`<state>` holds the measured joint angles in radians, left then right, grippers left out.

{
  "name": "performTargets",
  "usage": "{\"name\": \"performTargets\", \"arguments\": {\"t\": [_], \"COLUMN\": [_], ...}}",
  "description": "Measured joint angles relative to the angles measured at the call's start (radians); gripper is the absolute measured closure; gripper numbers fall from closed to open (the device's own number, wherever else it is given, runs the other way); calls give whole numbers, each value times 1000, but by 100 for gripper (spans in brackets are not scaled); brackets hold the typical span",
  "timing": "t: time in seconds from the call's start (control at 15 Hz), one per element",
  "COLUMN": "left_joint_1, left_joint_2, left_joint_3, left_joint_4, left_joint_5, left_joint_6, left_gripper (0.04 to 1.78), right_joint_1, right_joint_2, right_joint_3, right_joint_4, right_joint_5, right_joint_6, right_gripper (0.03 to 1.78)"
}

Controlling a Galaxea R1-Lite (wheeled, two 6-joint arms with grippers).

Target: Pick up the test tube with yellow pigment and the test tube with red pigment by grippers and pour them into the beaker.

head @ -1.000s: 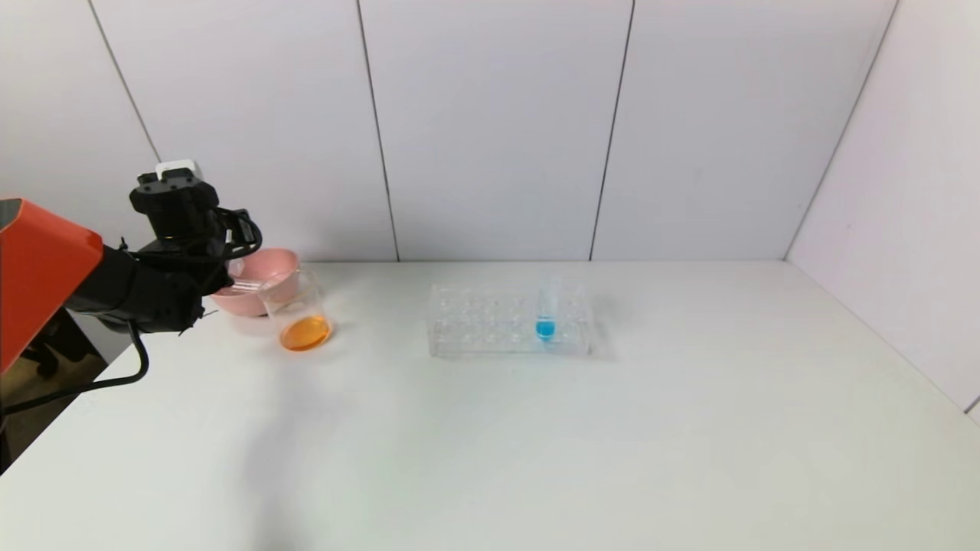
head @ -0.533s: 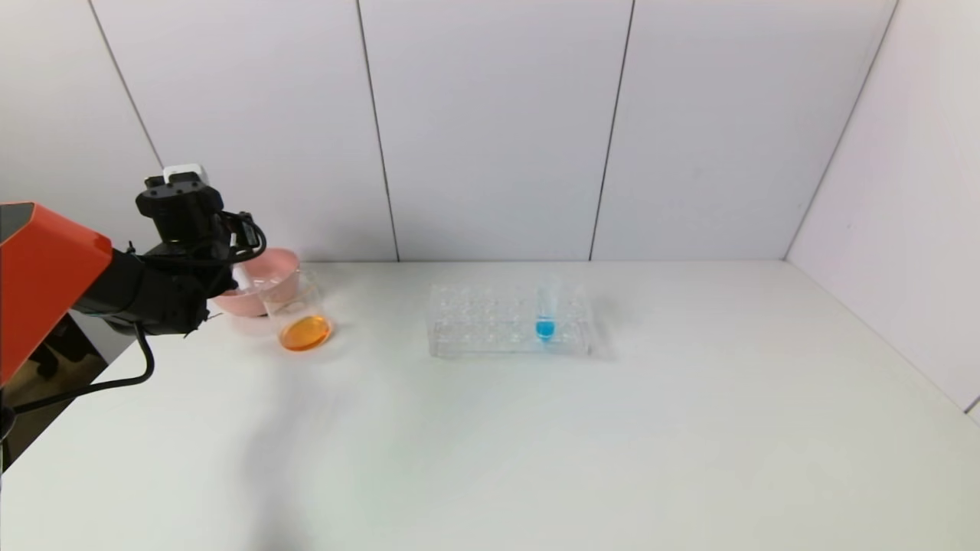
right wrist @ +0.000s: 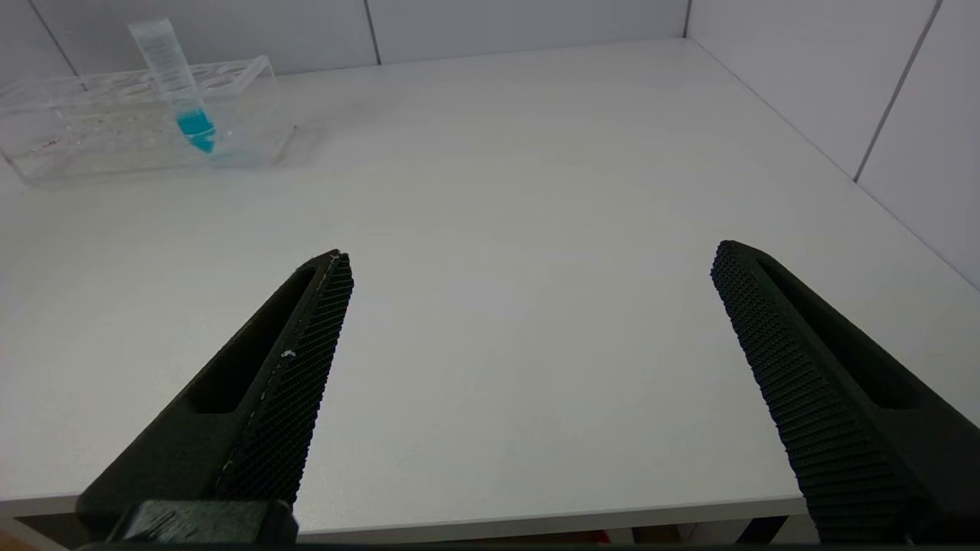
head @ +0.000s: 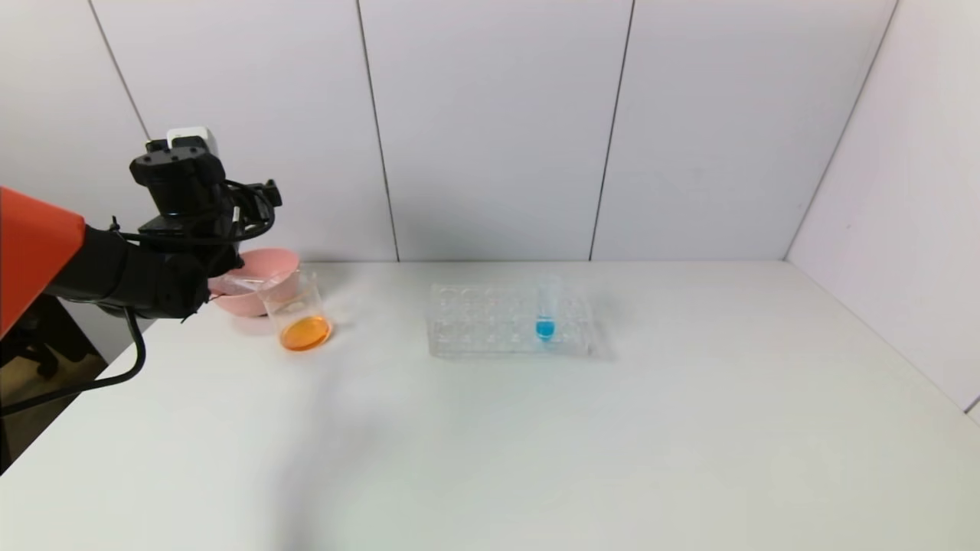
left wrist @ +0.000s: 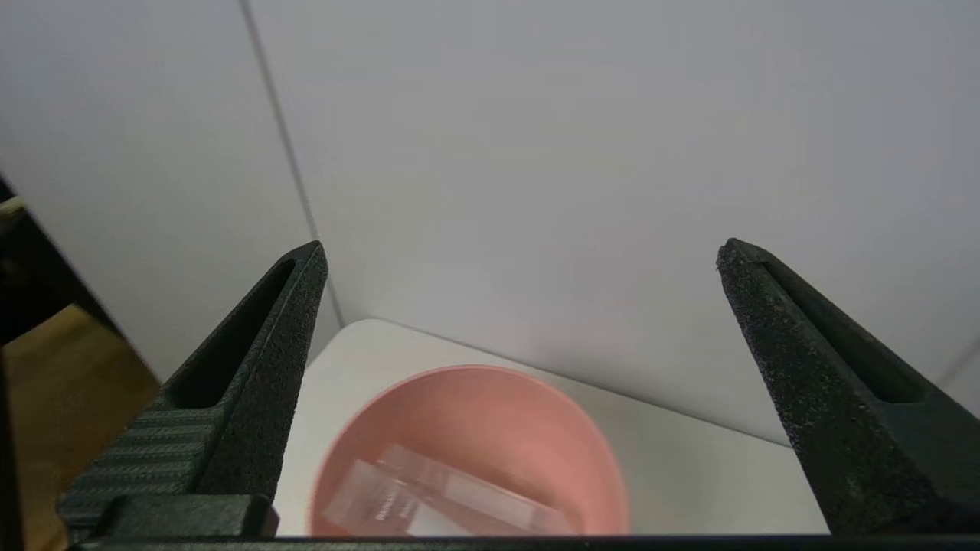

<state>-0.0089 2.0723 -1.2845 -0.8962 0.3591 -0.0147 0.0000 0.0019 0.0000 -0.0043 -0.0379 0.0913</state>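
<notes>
The beaker (head: 297, 312) is standing far left on the table (head: 536, 428), holding orange liquid. Just behind it, the pink bowl (left wrist: 490, 428) is holding empty clear tubes (left wrist: 436, 497). The left pincer (left wrist: 521, 260) is hovering wide above the bowl. The rack (head: 509, 320) is holding one blue-liquid tube (head: 545, 310). The right pincer (right wrist: 528, 264) is gaping wide, near right.

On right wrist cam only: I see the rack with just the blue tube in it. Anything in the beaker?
Observer: Yes. The beaker holds a shallow layer of orange liquid. It stands to the left of the rack.
Operator: Is the left gripper holding a tube?
Observer: No. The left gripper is open and empty above the pink bowl, and clear tubes lie in that bowl with no coloured liquid showing in them.
</notes>
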Motion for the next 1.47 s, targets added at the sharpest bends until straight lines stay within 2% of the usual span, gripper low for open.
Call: {"name": "performTargets", "arguments": {"t": [0.27, 0.4, 0.8, 1.2, 1.47], "left_joint_1": [-51, -58, -31, 73, 94], "left_joint_2": [-140, -226, -578, -1038, -1400], "left_joint_3": [145, 222, 428, 566, 625], "left_joint_4": [13, 15, 114, 340, 545], "left_joint_5": [-253, -318, -310, -274, -281], "left_joint_6": [53, 122, 237, 252, 228], "left_gripper": [5, 5, 5, 5, 5], "right_joint_1": [0, 0, 0, 0, 0], "right_joint_2": [0, 0, 0, 0, 0], "right_joint_3": [0, 0, 0, 0, 0], "right_joint_4": [0, 0, 0, 0, 0], "right_joint_5": [0, 0, 0, 0, 0], "right_joint_6": [0, 0, 0, 0, 0], "right_gripper": [10, 10, 10, 10, 10]}}
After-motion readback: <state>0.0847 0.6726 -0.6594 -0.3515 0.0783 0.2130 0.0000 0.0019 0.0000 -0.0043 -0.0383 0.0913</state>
